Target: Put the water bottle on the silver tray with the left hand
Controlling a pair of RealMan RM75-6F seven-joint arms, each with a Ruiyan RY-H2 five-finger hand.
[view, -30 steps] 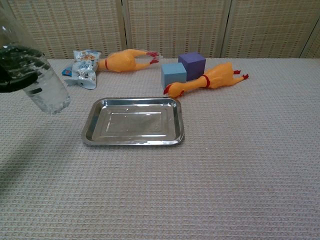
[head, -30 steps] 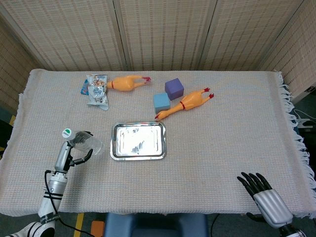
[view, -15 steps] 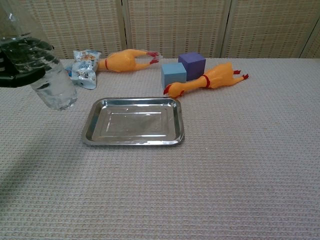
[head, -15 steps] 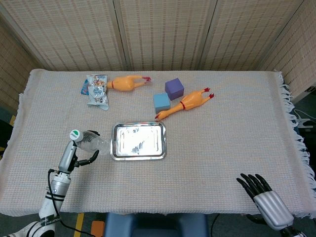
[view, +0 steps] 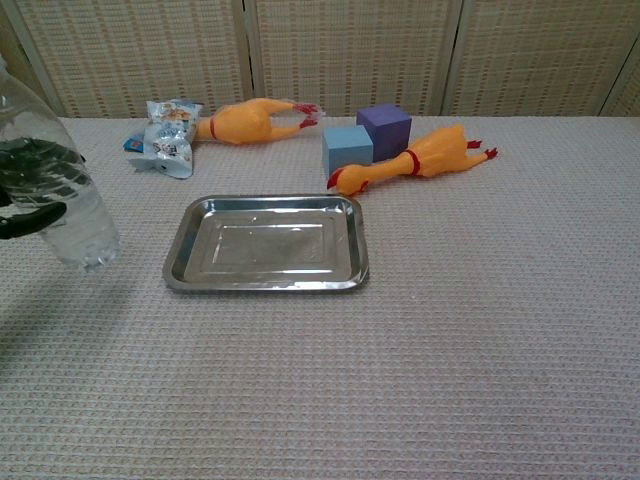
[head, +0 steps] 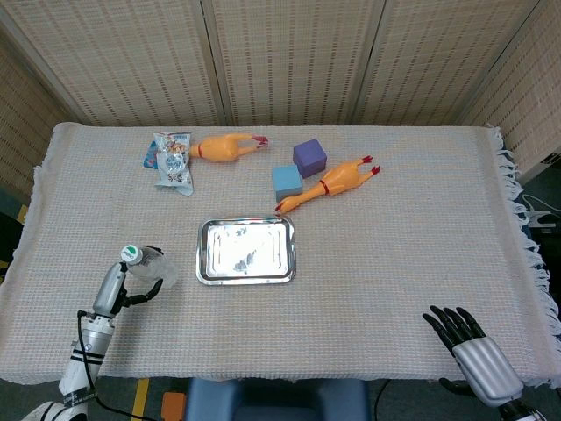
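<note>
A cloth-covered tabletop [head: 394, 228] is filling the frame, with the silver tray [head: 245, 250] lying just left of centre in the head view. At lower left, the left hand [head: 131, 282] is gripping the water bottle [head: 145, 266], its dark fingers [view: 35, 170] wrapping around the clear body and holding it tilted above the cloth, to the left of the tray and apart from it. At lower right, the right hand [head: 472, 349] is hovering over the tabletop's near edge, its fingers apart and holding nothing. Toward the upper middle, two rubber chickens [head: 329, 184] [head: 226, 146] are lying near a purple cube [head: 308, 157] and a blue cube [head: 286, 182]. A snack packet [head: 172, 160] is sitting at upper left.
</note>
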